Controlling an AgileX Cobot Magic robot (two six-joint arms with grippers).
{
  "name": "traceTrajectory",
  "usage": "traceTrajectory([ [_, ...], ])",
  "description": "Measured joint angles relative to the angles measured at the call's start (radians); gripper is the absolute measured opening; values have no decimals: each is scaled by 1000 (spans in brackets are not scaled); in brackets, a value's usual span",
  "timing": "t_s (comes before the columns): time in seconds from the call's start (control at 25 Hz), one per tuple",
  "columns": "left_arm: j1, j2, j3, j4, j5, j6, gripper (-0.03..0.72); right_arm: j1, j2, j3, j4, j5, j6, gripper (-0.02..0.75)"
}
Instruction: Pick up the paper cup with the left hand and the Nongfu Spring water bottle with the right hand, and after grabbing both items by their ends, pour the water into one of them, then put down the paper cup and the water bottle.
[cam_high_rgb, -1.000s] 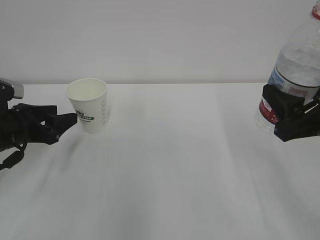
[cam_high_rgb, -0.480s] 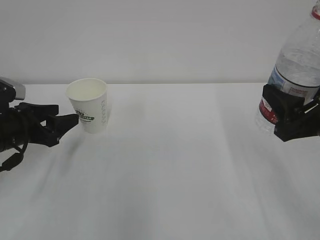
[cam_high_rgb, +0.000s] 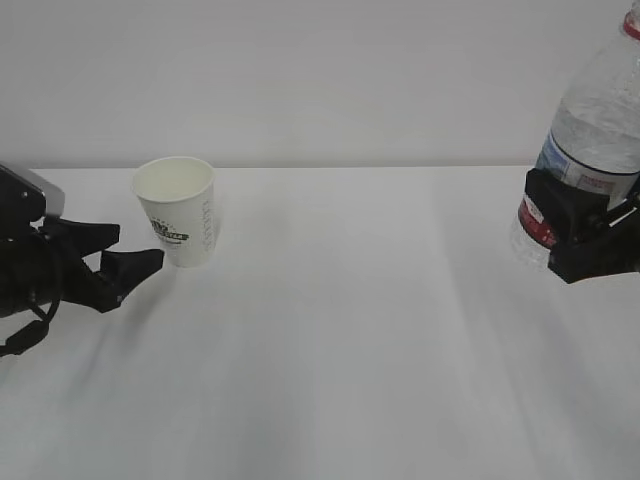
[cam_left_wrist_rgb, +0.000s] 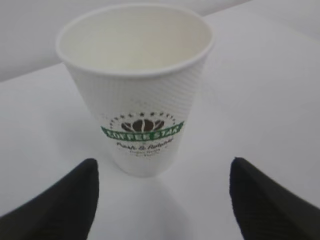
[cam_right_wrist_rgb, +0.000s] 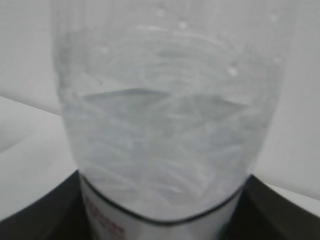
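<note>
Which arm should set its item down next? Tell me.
Right. Its pincer holds the bottle above the table; the left pincer is open, the cup already standing.

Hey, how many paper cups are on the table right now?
1. The paper cup stands upright on the table's left side, just ahead of the left claw, whose fingers are open and not touching it. No other cup shows in any view.
</note>
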Motion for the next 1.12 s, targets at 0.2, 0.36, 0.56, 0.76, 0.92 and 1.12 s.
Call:
traceTrajectory([
  [0.2, 0, 77, 0, -36, -32, -9, 685, 0, 0, 0, 0, 0, 0, 494],
  [0.36, 0, 99, -10, -64, -123, -9, 690, 0, 0, 0, 0, 0, 0, 494],
  [0.56, -4, 129, -10, -98, -153, -10, 691, 0, 0, 0, -1, 0, 0, 494],
  [0.76, -44, 131, -47, -102, -160, -10, 690, 0, 0, 0, -2, 0, 0, 494],
  [0.92, -64, 131, -67, -136, -147, -12, 688, 0, 0, 0, -2, 0, 0, 494],
  [1.12, -67, 139, -67, -178, -137, -12, 686, 0, 0, 0, -2, -2, -1, 494],
])
